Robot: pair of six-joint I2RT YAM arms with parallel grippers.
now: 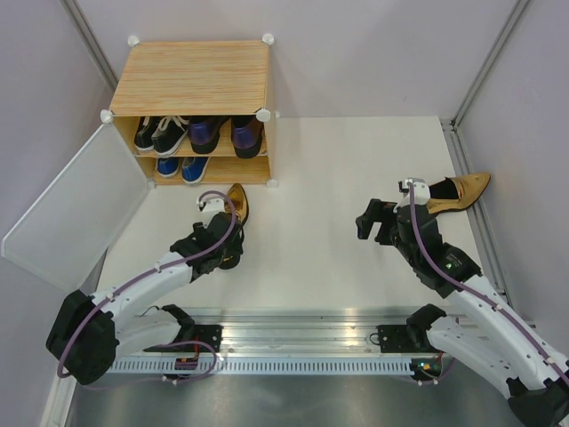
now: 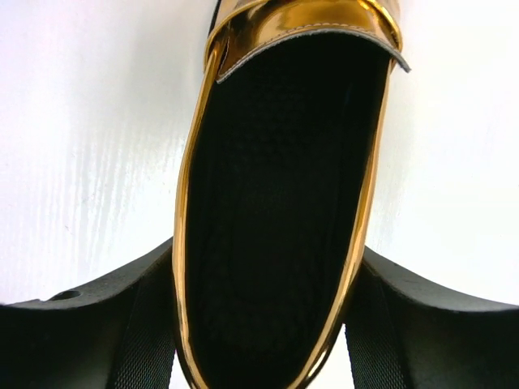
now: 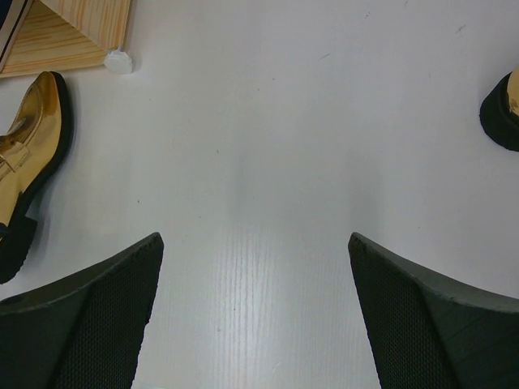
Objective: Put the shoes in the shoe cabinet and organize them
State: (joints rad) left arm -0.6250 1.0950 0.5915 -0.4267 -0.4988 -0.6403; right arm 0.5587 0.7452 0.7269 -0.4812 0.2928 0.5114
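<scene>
Shiny gold pointed heel [image 2: 276, 203], black textured lining, gripped at both sides by left gripper [image 2: 266, 253], right gripper [image 3: 255, 239] spread wide over smooth white table [image 3: 268, 121], second gold heel [image 1: 458, 189] just right of it

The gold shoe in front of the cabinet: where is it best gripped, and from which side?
Grip the gold shoe across its side walls at the open mouth, coming down from above. It stands upright on its sole, mouth up, and its sides there are narrow enough to fit between the fingers; the left gripper straddles it this way.
</scene>
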